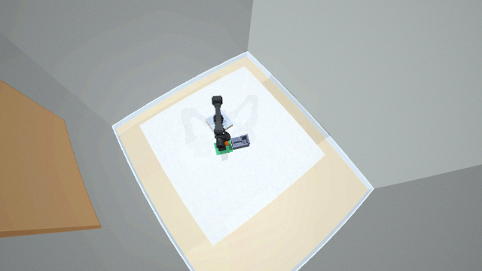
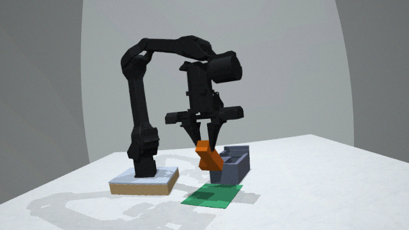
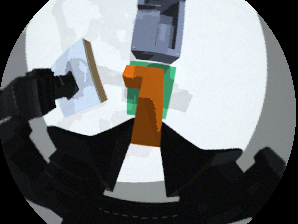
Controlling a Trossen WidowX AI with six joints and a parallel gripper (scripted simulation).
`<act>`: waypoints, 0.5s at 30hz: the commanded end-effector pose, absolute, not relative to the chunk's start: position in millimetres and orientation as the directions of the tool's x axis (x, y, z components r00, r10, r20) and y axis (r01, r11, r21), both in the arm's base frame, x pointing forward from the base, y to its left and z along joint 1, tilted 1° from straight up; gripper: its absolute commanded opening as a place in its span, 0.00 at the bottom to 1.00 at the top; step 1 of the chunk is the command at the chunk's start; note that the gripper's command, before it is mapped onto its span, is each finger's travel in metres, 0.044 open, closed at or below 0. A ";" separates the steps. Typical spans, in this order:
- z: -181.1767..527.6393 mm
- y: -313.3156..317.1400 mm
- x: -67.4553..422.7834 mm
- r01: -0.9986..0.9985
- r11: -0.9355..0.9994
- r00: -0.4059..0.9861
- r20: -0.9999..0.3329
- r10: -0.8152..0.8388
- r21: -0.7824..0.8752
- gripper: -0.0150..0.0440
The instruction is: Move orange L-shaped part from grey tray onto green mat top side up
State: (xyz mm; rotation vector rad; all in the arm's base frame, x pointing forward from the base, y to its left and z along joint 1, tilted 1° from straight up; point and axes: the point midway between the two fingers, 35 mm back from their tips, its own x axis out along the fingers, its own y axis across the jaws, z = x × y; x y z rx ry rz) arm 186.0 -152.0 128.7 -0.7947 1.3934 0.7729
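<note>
The gripper (image 2: 204,135) is closed on one end of the orange L-shaped part (image 2: 209,157), and its two fingers pinch the upper end while the rest hangs down at a slant. I think the part hangs tilted because it was taken by the raised end only. In the exterior view it is in the air at the centre of the frame, clear of the grey tray (image 2: 234,166) and above the far side of the green mat (image 2: 213,195). In the wrist view the part (image 3: 148,106) covers the middle of the mat (image 3: 169,83), with the tray (image 3: 158,26) higher in the frame. The part is a plain orange bar with a short foot at its far end.
</note>
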 end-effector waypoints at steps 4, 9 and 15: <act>117.2 -151.2 186.3 -0.849 0.528 0.032 -0.999 0.006 -0.024 0.25; 109.4 -151.2 186.6 -0.849 0.528 0.032 -0.999 0.006 -0.024 0.25; 100.0 -151.1 186.9 -0.849 0.528 0.032 -0.999 0.006 -0.024 0.25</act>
